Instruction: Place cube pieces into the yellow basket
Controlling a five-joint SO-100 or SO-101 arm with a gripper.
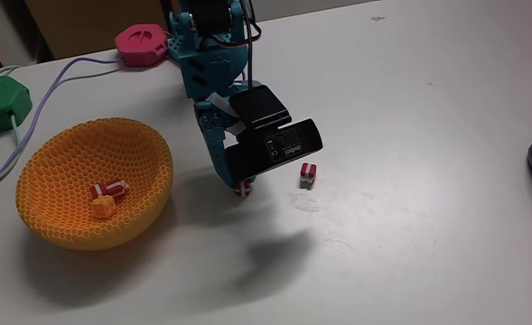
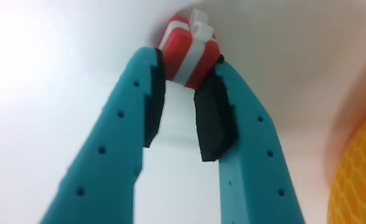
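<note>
Bright overhead light casts soft shadows on the worktop [image 1: 410,135]; the wrist view is overexposed and blurred at the edges.

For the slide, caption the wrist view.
Teal jaws of the gripper pinch a red-and-white striped cube above the white table, yellow basket at right.

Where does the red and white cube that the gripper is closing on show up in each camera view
Fixed view: the striped cube sits at picture centre, under the gripper, right of the yellow basket.
Wrist view: the same cube is at top centre, between the teal fingers.
Shared landmark: the yellow basket, at the wrist view's right edge.
</note>
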